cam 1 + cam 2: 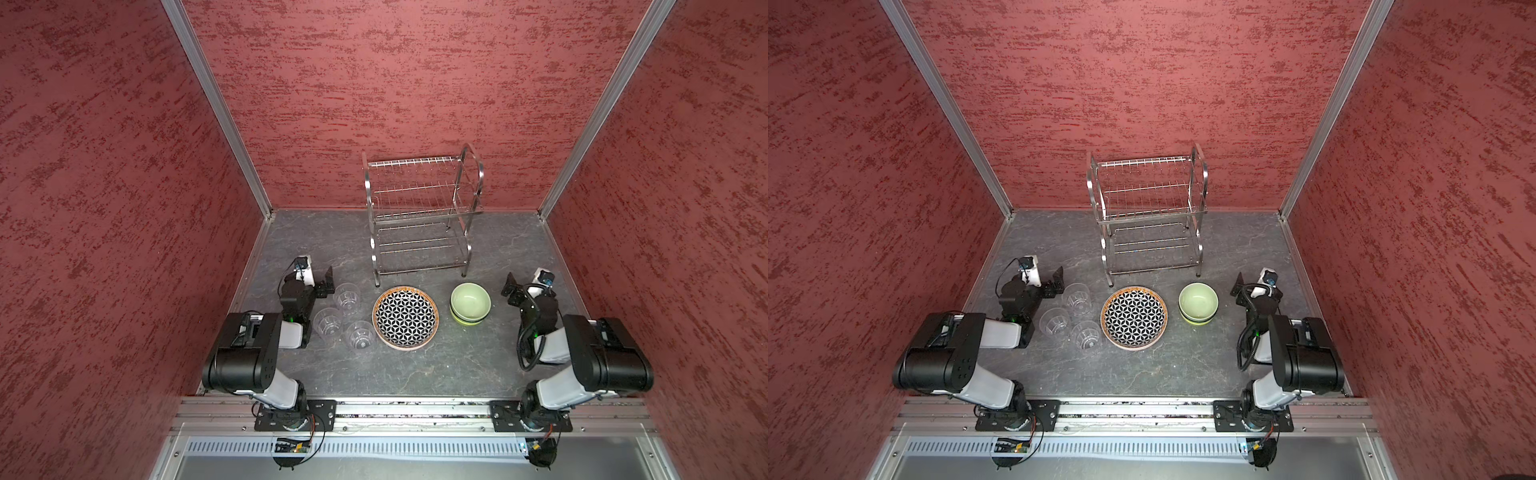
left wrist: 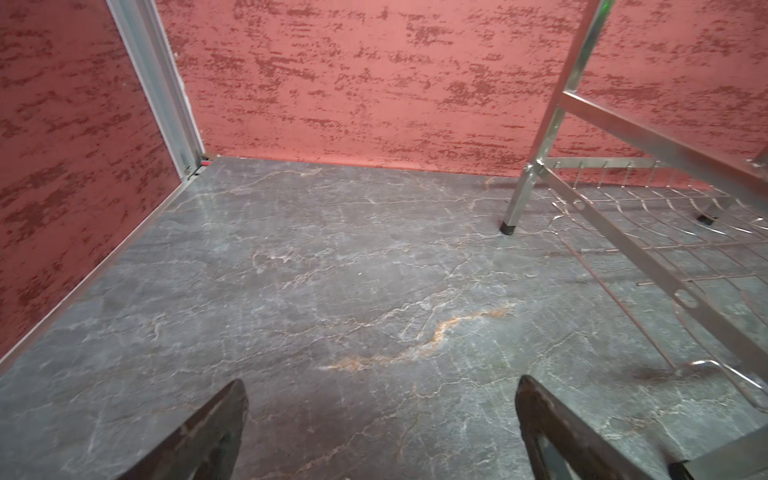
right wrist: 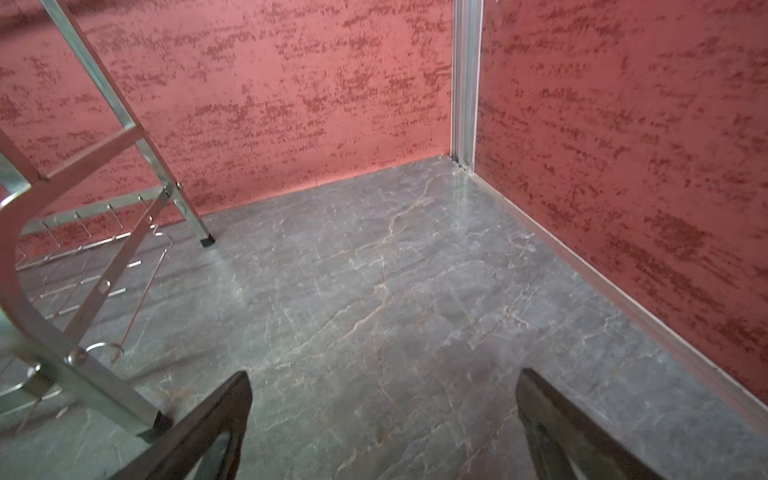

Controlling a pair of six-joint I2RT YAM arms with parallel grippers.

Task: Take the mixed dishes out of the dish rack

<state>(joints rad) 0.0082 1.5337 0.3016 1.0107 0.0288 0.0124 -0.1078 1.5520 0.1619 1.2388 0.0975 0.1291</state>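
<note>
While the left end effector (image 1: pixel 328 281) and the right end effector (image 1: pixel 510 286) gape wide, gripping nothing, three clear tumblers (image 1: pixel 348 296) stand just beside the left one and stacked green bowls (image 1: pixel 470 302) near the right; the geometric plate (image 1: pixel 405 318) lies between on the tabletop (image 1: pixel 436 368), before the dish rack (image 1: pixel 422 216)

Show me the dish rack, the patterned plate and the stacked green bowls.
dish rack (image 1: pixel 424 216), in a top view, on its upper tier's front rail.
patterned plate (image 1: pixel 406 318), in a top view, on the middle of its face.
stacked green bowls (image 1: pixel 470 300), in a top view, inside the top bowl.
</note>
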